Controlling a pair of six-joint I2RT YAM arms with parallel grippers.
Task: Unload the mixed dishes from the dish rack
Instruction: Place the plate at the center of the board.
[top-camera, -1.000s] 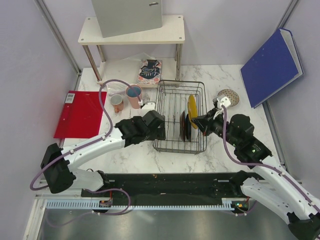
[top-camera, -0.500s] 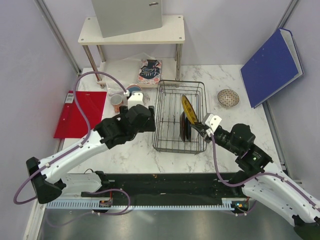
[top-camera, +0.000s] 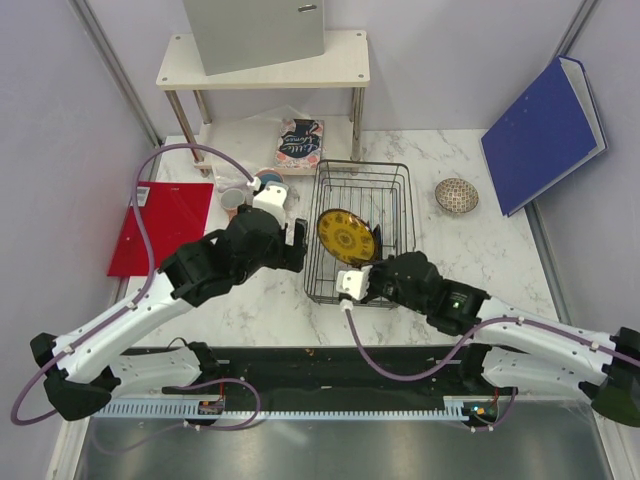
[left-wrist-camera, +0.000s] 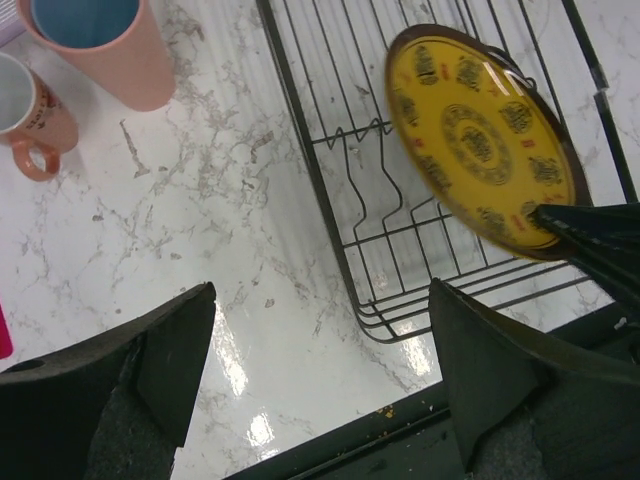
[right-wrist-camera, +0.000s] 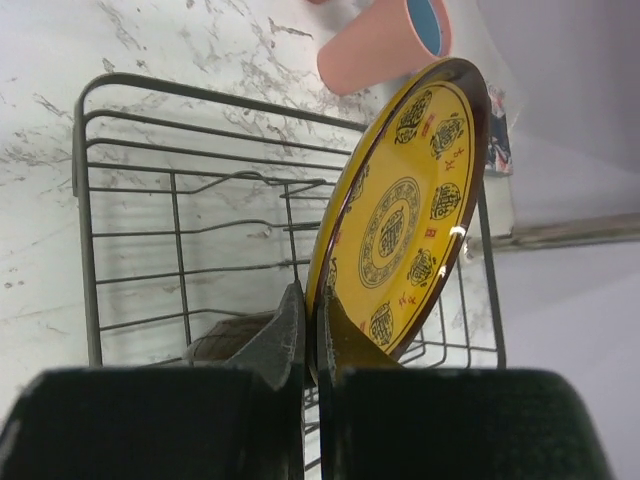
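Observation:
My right gripper (top-camera: 358, 272) (right-wrist-camera: 312, 300) is shut on the lower rim of the black-yellow plate (top-camera: 346, 236) (right-wrist-camera: 400, 220) (left-wrist-camera: 480, 140). It holds the plate tilted above the dish rack (top-camera: 395, 215) (right-wrist-camera: 82, 200) (left-wrist-camera: 305, 150). A brownish dish (right-wrist-camera: 225, 338) lies low in the rack behind my finger. My left gripper (top-camera: 296, 240) (left-wrist-camera: 320, 300) hangs open over the marble just left of the rack, holding nothing. On the table to the rack's left stand the tall pink cup (top-camera: 268, 182) (left-wrist-camera: 110, 55) and the small pink mug (top-camera: 232, 200) (left-wrist-camera: 30, 115). The speckled bowl (top-camera: 456, 195) sits to the rack's right.
A red folder (top-camera: 160, 225) lies at the left. A blue binder (top-camera: 545, 135) leans at the back right. The white two-tier shelf (top-camera: 265, 65) carries a grey box (top-camera: 255, 30), and a patterned book (top-camera: 300, 140) lies under it.
My right gripper has tipped the yellow plate out of its slot and swung left along the rack's near side, turning the plate's face upward. The left arm drew back slightly, still open.

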